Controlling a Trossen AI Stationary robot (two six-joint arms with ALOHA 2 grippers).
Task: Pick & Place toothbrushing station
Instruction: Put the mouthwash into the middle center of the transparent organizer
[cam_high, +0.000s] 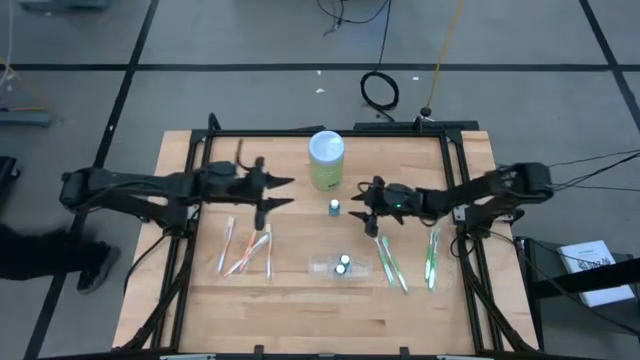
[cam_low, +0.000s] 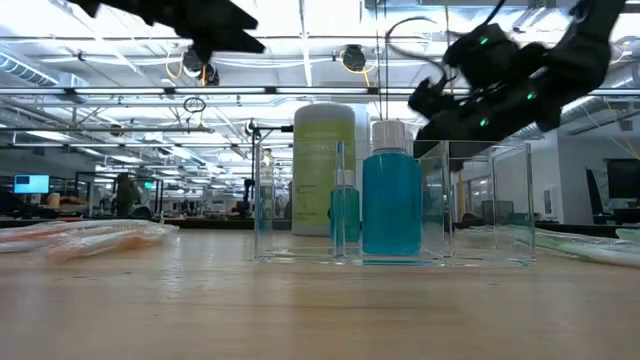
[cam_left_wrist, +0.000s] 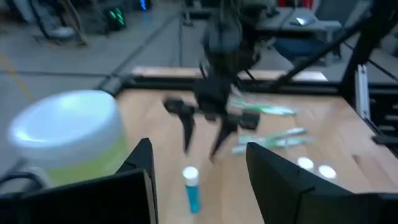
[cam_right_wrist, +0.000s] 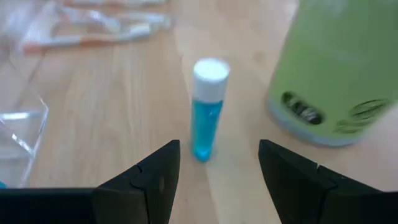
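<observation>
While the right gripper hangs open and empty, the small blue bottle stands just past its fingertips, lined up with the gap.

Seen from above, the small blue bottle stands upright near the middle of the wooden table, just at 6 o'clock from the big green tub. The right gripper sits at 3 o'clock from the bottle, close but not touching. The clear tray lies toward 6 o'clock and already has two white-capped bottles in it. The step looks like reaching for the bottle. Next, the fingers need to slide around it and squeeze gently so it does not tip. The left gripper waits at 9 o'clock, open and empty, above the orange toothbrushes.
</observation>
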